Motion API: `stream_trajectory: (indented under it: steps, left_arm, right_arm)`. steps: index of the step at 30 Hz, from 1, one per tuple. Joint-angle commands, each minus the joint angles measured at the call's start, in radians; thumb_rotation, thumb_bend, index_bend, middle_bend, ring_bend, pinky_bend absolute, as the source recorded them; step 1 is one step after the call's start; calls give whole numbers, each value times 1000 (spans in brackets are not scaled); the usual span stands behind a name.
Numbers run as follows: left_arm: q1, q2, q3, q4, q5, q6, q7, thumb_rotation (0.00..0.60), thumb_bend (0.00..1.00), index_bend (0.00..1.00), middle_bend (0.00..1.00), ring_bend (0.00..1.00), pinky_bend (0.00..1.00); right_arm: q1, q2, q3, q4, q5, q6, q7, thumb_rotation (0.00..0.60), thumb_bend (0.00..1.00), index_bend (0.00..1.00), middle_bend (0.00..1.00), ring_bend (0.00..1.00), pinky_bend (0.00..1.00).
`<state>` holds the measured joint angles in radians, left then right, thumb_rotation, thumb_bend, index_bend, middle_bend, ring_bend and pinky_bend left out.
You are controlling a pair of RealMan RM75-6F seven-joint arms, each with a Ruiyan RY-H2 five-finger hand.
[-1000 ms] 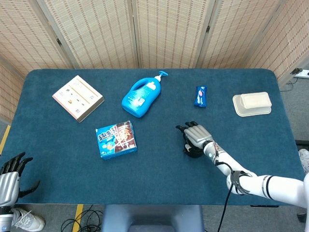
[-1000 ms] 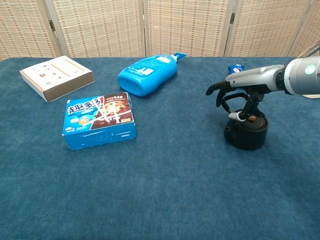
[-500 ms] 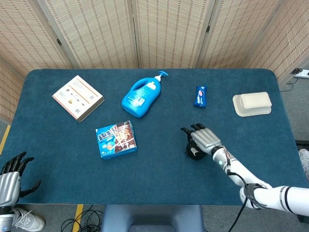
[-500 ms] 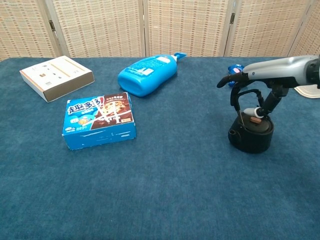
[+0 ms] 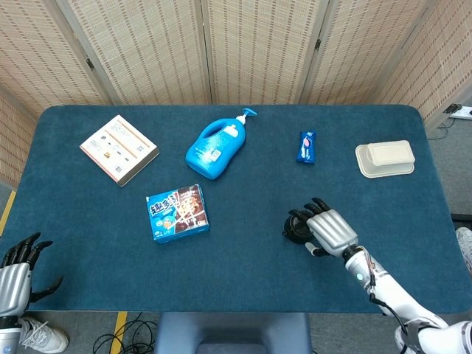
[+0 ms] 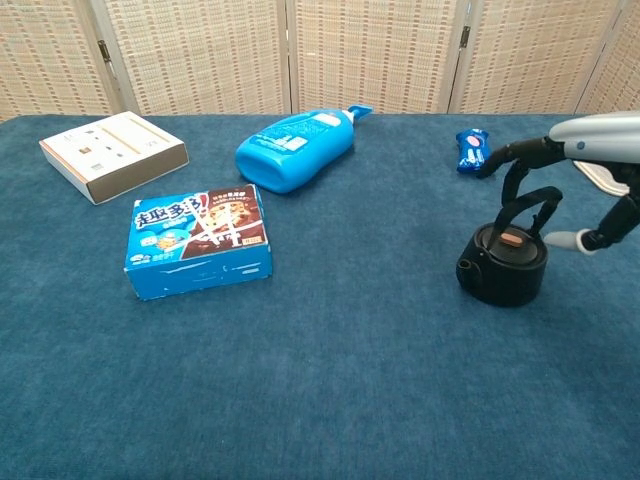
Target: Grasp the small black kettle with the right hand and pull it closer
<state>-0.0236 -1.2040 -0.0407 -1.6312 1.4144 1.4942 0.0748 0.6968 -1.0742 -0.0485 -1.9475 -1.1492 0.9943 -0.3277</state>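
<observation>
The small black kettle (image 6: pixel 503 266) stands upright on the blue tablecloth, lid on and its handle raised; in the head view the kettle (image 5: pixel 296 228) shows just left of my right hand. My right hand (image 6: pixel 585 140) hovers to the kettle's right and above it with fingers (image 6: pixel 520 158) spread, and nothing is held in it. Its thumb (image 6: pixel 572 240) sits apart from the kettle's side. From the head view the right hand (image 5: pixel 331 231) covers the kettle's right edge. My left hand (image 5: pixel 15 276) hangs off the table's near left corner, fingers apart and empty.
A blue cookie box (image 6: pixel 198 241) lies at the middle left, a blue pump bottle (image 6: pixel 296 148) on its side behind it. A flat white box (image 5: pixel 119 149) sits far left, a small blue packet (image 5: pixel 307 147) and a white lidded container (image 5: pixel 384 158) far right.
My right hand has drawn off to the right and nearer. The kettle shifted slightly nearer and now stands free.
</observation>
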Motion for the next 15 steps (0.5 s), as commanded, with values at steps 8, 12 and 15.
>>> stream_trajectory:
  steps: [8,12,15]
  left_arm:
    - [5,-2,3,4,-1,1,-6,600,265,242,106,111,150]
    - [6,-4,4,7,0,0,-9,600,265,242,106,111,150]
    - [6,-5,4,10,0,0,-11,600,265,242,106,111,150]
  right_arm:
    - [-71,-36,-14,44,-101,52,7,600,157,327,353,246,0]
    - [-80,-47,-10,59,-104,49,-7,600,153,369,393,308,0]
    - [-85,-58,-7,68,-104,45,-31,600,153,410,427,352,0]
